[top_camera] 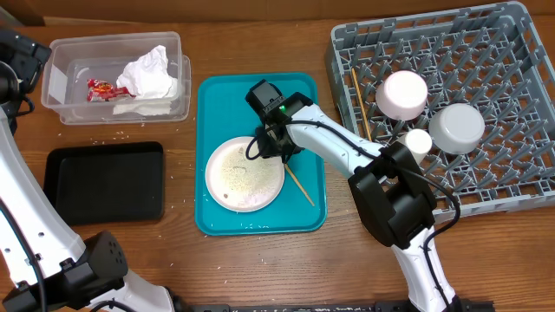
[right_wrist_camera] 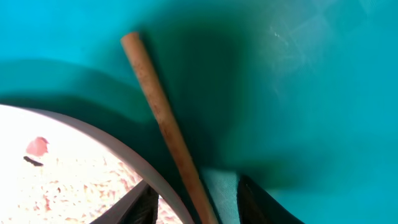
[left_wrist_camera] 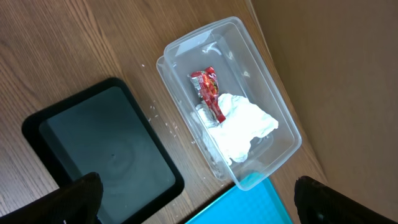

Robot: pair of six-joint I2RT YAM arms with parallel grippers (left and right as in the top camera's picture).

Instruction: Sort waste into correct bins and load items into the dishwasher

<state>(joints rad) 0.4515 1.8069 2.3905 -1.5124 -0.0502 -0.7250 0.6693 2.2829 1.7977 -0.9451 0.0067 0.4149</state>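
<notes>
A thin wooden chopstick [right_wrist_camera: 161,118] lies on the teal serving tray [top_camera: 217,95], next to the large white plate [top_camera: 244,173] strewn with rice grains [right_wrist_camera: 68,186]. My right gripper [right_wrist_camera: 196,208] is low over the tray and open. Its jaws straddle the chopstick with gaps on both sides, and one finger [right_wrist_camera: 140,205] is over the plate's rim. My left gripper [left_wrist_camera: 196,186] hangs wide open and empty, high above the black tray [left_wrist_camera: 106,149] and the clear tub [left_wrist_camera: 267,81]. The tub holds white napkins [left_wrist_camera: 242,127] and a red wrapper [left_wrist_camera: 210,90].
The grey dish rack [top_camera: 512,52] at the right holds a pale-pink plate [top_camera: 401,94], a grey-green bowl [top_camera: 457,127], a small white cup [top_camera: 418,141] and another chopstick [top_camera: 360,104]. Rice grains [top_camera: 113,139] lie scattered on the wooden table between tub and black tray.
</notes>
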